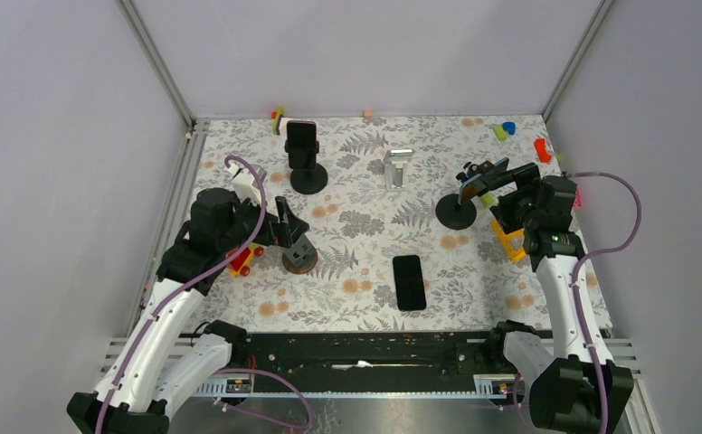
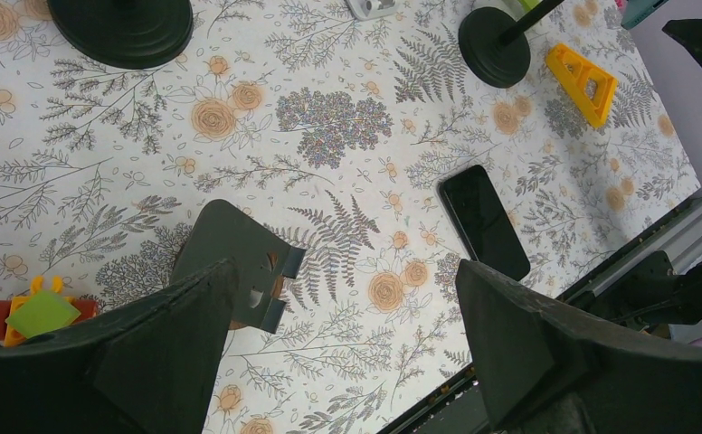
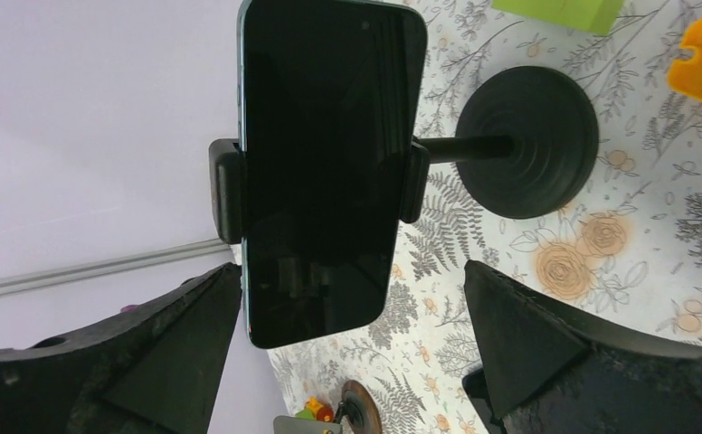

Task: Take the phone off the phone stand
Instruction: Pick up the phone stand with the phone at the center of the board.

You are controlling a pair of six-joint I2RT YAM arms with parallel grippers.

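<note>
Phone (image 3: 329, 163) in stand (image 3: 526, 143) just ahead of right jaws

A glossy black phone (image 3: 329, 172) and its matte black stand (image 3: 524, 145) against a white cloth (image 2: 266, 194) printed with grey ferns and orange roses; a yellow block (image 2: 583, 81) and a green block (image 3: 560, 11) add colour.

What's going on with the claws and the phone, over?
Left claw open, empty. Right claw open, facing the phone. Phone clamped in its stand. Nothing between them.
</note>
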